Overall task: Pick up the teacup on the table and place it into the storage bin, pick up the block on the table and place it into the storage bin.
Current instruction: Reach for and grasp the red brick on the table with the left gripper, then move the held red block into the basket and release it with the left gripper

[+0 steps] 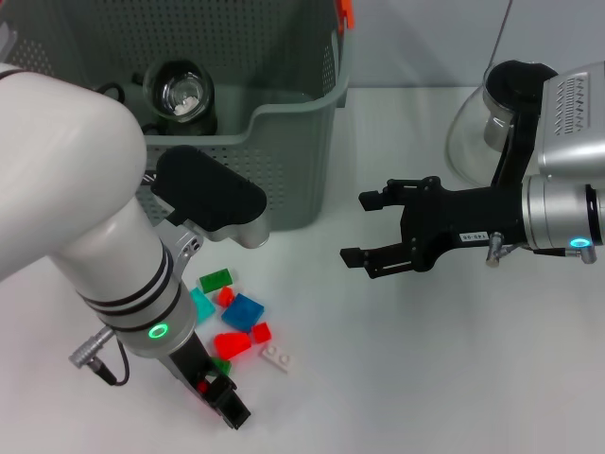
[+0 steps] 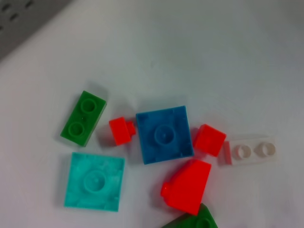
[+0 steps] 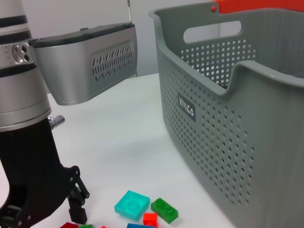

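Teacup point(image 1: 181, 93) sits inside the storage bin point(image 1: 284, 142), at its front; glass with a dark surround, so that half of the task looks done. Blocks lie scattered on the table point(image 1: 425, 378) just in front of the bin's dipped rim: blue square point(image 2: 164, 134), teal square point(image 2: 94, 181), green two-stud piece point(image 2: 83, 118), red wedge point(image 2: 187, 186), two small red ones, a white one point(image 2: 250, 152). Left gripper point(image 1: 219, 390) hangs low at the pile's near edge; something red shows between its fingers, but I cannot tell whether they hold it. Right gripper point(image 1: 378, 230) hovers beside the bin, well off the blocks, fingers spread wide, nothing in them. Risks: the blocks are crowded, some touching, so closing fingers may nudge neighbours away or catch two. Flat squares give little edge to pinch. The bulky left forearm stands near the bin's front wall and could knock it on the lift.
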You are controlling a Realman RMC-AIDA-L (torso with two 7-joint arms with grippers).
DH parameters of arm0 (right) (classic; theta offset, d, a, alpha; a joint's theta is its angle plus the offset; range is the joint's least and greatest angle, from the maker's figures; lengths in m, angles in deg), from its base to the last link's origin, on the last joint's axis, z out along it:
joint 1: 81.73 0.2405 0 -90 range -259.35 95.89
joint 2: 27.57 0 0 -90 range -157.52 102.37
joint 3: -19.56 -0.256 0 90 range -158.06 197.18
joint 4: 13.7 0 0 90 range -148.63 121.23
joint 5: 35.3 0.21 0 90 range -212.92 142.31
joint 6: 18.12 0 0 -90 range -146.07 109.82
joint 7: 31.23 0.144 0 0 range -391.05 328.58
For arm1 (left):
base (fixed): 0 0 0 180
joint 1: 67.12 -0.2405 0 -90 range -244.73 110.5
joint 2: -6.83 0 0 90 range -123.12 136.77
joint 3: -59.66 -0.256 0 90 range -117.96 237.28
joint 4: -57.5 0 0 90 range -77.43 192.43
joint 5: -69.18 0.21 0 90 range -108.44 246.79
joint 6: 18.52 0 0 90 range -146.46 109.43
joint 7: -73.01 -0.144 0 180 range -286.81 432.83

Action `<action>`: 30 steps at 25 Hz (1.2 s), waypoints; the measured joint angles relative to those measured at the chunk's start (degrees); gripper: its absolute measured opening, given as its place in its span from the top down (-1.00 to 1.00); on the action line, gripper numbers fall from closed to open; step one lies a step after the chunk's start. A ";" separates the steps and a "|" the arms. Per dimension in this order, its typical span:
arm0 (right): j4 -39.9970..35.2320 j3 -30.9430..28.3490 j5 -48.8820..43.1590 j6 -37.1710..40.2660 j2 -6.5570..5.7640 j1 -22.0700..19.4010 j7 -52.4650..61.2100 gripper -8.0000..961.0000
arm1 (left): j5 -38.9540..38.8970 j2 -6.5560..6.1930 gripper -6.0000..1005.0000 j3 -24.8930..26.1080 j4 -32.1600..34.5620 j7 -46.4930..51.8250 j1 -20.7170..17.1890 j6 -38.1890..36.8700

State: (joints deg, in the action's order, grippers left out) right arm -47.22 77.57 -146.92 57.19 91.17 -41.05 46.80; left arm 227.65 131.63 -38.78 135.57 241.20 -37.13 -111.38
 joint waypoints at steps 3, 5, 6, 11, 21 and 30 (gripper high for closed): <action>0.01 0.00 0.00 0.00 0.00 0.01 -0.01 -0.91 | 0.09 0.00 -0.85 -0.07 -0.02 0.20 0.00 0.18; 0.03 0.00 0.00 0.00 0.00 0.01 -0.05 -0.91 | 0.26 0.00 -0.85 -0.14 -0.02 0.50 -0.01 0.28; 0.03 0.00 0.00 0.00 0.00 0.00 -0.07 -0.91 | 0.34 0.00 -0.85 -0.17 -0.03 0.73 -0.01 0.35; 0.04 0.00 0.00 0.00 0.00 -0.05 -0.08 -0.91 | 0.42 -0.01 -0.84 -0.16 -0.03 1.11 0.07 0.31; 0.03 0.00 0.00 0.00 0.00 -0.12 -0.08 -0.91 | 0.61 -0.09 -0.38 -0.20 0.67 0.93 0.16 -0.66; -0.31 -0.03 0.17 0.17 0.00 -0.73 -0.16 -0.91 | 0.43 -0.37 -0.34 8.66 16.14 -1.91 -1.65 -10.95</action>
State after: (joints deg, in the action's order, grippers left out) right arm -47.53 77.53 -146.75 57.37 91.16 -41.78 46.64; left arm 228.08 131.27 -30.12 151.71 239.29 -38.78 -122.33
